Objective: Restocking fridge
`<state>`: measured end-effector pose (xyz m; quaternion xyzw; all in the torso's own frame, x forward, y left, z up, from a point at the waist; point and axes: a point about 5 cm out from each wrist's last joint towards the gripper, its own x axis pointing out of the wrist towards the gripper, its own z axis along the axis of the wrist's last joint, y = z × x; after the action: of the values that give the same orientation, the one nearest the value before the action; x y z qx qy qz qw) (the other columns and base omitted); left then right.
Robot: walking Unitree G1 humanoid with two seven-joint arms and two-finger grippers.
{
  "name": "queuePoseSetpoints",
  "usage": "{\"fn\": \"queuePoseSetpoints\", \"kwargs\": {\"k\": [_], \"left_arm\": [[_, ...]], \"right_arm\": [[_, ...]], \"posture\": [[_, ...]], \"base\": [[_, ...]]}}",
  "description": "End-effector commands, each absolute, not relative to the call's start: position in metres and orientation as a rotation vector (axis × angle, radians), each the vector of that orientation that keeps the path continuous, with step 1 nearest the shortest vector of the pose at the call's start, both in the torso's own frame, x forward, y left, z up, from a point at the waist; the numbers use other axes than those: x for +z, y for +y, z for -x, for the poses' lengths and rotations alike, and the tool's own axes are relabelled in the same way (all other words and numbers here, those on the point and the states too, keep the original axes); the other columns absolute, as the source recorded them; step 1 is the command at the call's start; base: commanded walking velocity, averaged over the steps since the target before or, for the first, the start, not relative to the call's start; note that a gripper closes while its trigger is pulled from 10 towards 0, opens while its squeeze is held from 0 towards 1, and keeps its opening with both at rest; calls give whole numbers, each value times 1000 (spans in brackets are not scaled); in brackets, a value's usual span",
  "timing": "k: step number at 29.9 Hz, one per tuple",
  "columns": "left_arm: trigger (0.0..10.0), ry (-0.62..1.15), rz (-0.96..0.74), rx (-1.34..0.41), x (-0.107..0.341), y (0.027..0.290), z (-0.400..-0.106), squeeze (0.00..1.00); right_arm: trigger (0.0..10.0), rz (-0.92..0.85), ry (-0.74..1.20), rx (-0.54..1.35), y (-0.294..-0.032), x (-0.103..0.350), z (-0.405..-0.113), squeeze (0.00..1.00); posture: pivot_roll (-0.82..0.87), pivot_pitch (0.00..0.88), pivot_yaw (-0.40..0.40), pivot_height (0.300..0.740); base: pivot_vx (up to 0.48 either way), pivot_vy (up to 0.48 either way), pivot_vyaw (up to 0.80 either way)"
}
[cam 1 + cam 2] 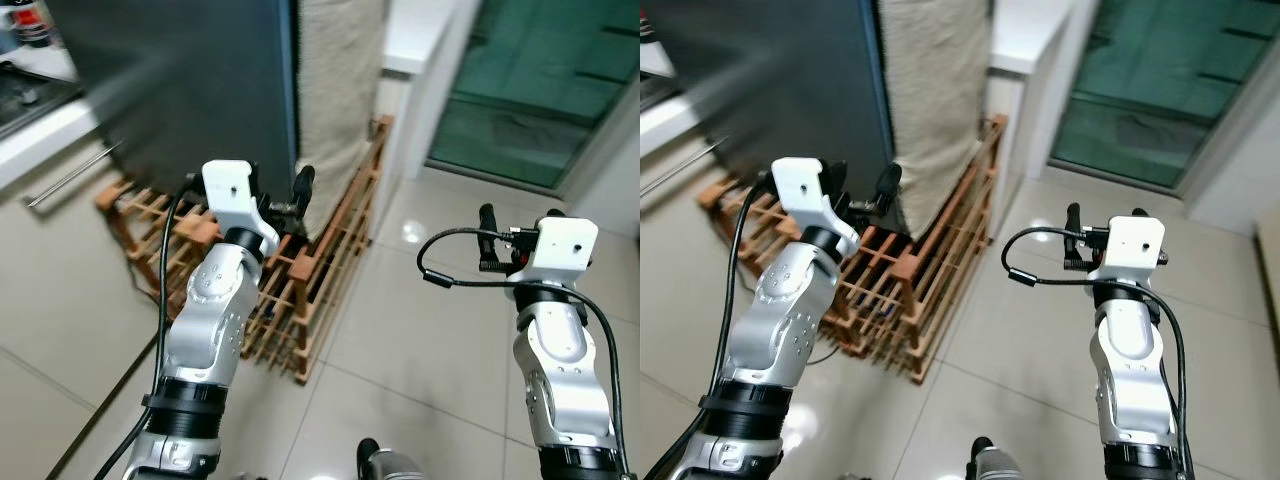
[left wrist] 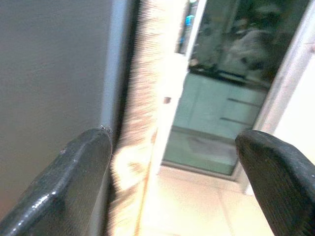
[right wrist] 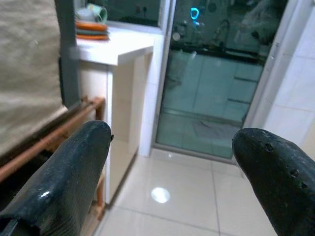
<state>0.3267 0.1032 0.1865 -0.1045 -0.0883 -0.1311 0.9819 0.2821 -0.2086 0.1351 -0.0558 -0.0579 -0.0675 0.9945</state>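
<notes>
The dark grey fridge (image 1: 190,80) stands at the upper left, its door shut; its flat face also shows in the left wrist view (image 2: 54,73). My left gripper (image 1: 250,180) is raised just in front of the fridge's lower right corner, open with nothing between its fingers (image 2: 74,172). My right gripper (image 1: 520,215) is held up over the tiled floor to the right, apart from the fridge, also open and holding nothing (image 3: 172,137).
A beige cloth (image 1: 335,90) hangs beside the fridge. A low wooden rack (image 1: 320,270) lies on the floor under both. A white counter (image 3: 118,46) with stacked dishes and a glass door (image 1: 530,90) are beyond. A kitchen counter with a drawer handle (image 1: 70,175) is at left.
</notes>
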Motion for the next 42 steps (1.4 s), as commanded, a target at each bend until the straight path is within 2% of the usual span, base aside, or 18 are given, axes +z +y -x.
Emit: {"fn": "queuePoseSetpoints", "kwargs": {"k": [1, 4, 10, 19, 26, 42], "left_arm": [[10000, -168, 199, -240, 185, 105, -328, 0], [10000, -161, 214, -164, 178, 117, -327, 0], [10000, -198, 82, 19, 158, 147, -317, 0], [10000, -196, 41, -86, 162, 128, -320, 0], [10000, -230, 114, -162, 175, 114, -320, 0], [10000, -252, 156, -321, 183, 95, -312, 0]], "right_arm": [[10000, 118, -136, -100, -202, 138, -285, 0], [10000, 116, -146, -92, -200, 138, -284, 0], [10000, 65, -167, -156, -209, 134, -280, 0], [10000, 76, -153, -144, -206, 129, -284, 0], [10000, 90, -182, -138, -201, 132, -284, 0], [10000, 94, -187, -149, -203, 130, -281, 0]], "posture": [[-138, 29, 27, 740], [-140, 26, 29, 740], [-132, 30, 18, 740], [-126, 31, 25, 740], [-127, 31, 30, 740], [-127, 31, 30, 740]], "base": [[0, 0, 0], [0, 0, 0], [0, 0, 0], [0, 0, 0], [0, 0, 0], [0, 0, 0]]}}
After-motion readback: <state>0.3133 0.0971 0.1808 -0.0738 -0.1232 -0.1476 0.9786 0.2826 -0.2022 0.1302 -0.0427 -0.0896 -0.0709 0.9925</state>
